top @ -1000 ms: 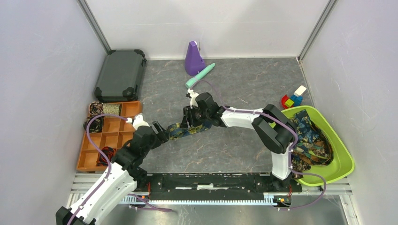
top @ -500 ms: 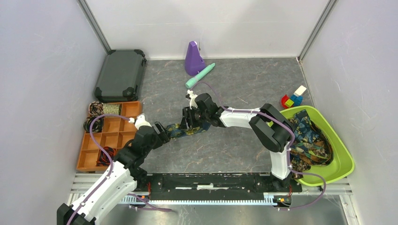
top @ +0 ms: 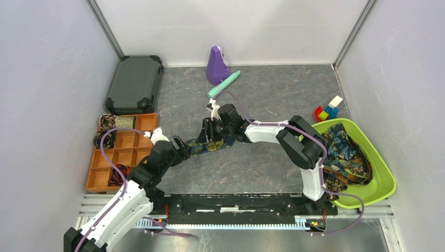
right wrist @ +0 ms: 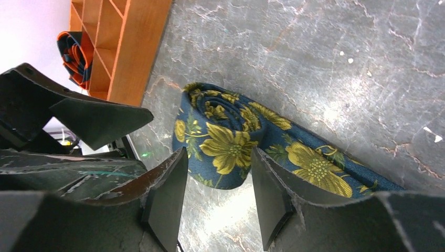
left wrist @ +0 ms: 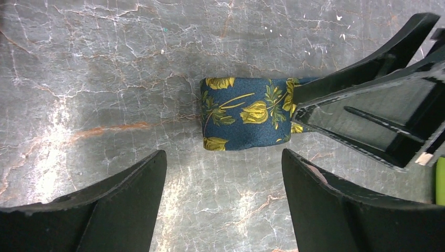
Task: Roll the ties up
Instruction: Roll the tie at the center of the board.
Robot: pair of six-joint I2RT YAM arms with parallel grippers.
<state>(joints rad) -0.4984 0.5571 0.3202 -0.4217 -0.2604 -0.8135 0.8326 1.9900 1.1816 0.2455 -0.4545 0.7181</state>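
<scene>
**Navy tie half-coiled between the two grippers at mid-table**

I am looking at a navy tie (top: pixel 209 145) with yellow flowers lying on the grey marbled table (top: pixel 273 94), roughly between the orange tray (top: pixel 128 142) and the green bin (top: pixel 380 176). Its left end is sitting rolled into a loose coil, and the rest is trailing flat to the right.

My left gripper (top: pixel 181 146) is hovering just left of the coil. Its fingers (left wrist: pixel 105 210) are standing wide apart with only bare table between them.

My right gripper (top: pixel 210 137) is reaching over the tie, with its fingers (right wrist: pixel 165 199) straddling the fabric at the coil. I cannot tell whether they are pinching the cloth or merely flanking it.

A heap of ties (top: pixel 346 155) is lying in the bin, and a rolled tie (right wrist: pixel 76 50) is sitting in a tray compartment.
</scene>
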